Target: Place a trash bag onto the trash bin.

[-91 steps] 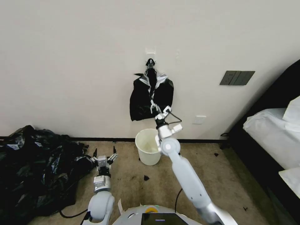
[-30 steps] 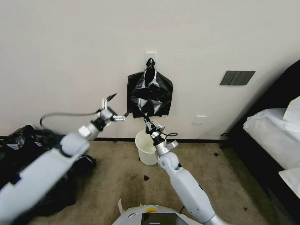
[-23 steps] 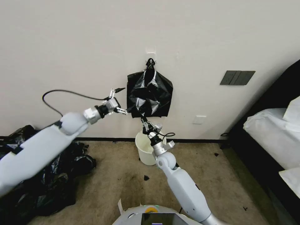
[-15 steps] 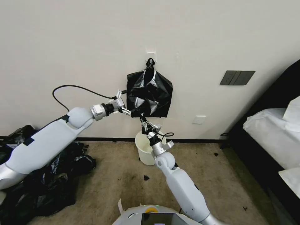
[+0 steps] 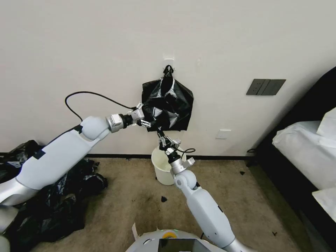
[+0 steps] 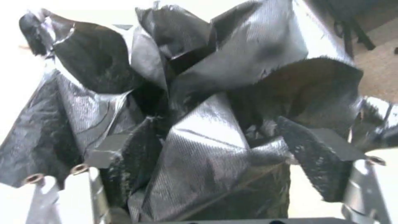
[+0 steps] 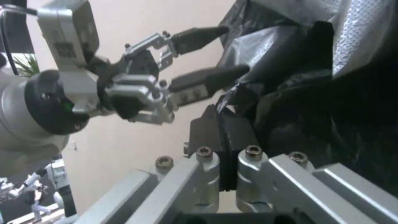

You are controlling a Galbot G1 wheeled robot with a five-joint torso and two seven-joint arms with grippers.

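Head view: trash bag (image 5: 168, 105) is thin, glossy black plastic, crumpled, w/ pale shiny creases, hanging from a small hook (image 5: 168, 67) on the wall (image 5: 87, 45), just above frame centre. Trash bin (image 5: 161, 167) is a small round cream-white bucket, no lid, on the carpet (image 5: 140, 210) right below the bag, at the foot of the wall. Left pincer (image 5: 147, 117) comes in from the left and meets the bag's left edge, fingers spread w/ plastic between them. Right pincer (image 5: 161, 137) reaches up from lower centre to the bag's bottom edge, closed on a bit of the plastic. Heap of black bags (image 5: 49, 196) lies lower left; dark switch plate (image 5: 265, 87) on the wall at right; bed (image 5: 308, 150) at far right.

Left wrist view: bag (image 6: 199, 102) takes up most of the frame, fine woven-look texture, deep folds, grey sheen. Left pincer (image 6: 224, 146) open around it, dark fingertips (image 6: 319, 149) pushed into the folds.

Right wrist view: right pincer (image 7: 226, 140) shut tight at lower centre, nipping the bag (image 7: 315, 102) edge. Left pincer (image 7: 222, 49) in the upper left, apart, tips at the plastic. Small label on its wrist block, too blurred to read.
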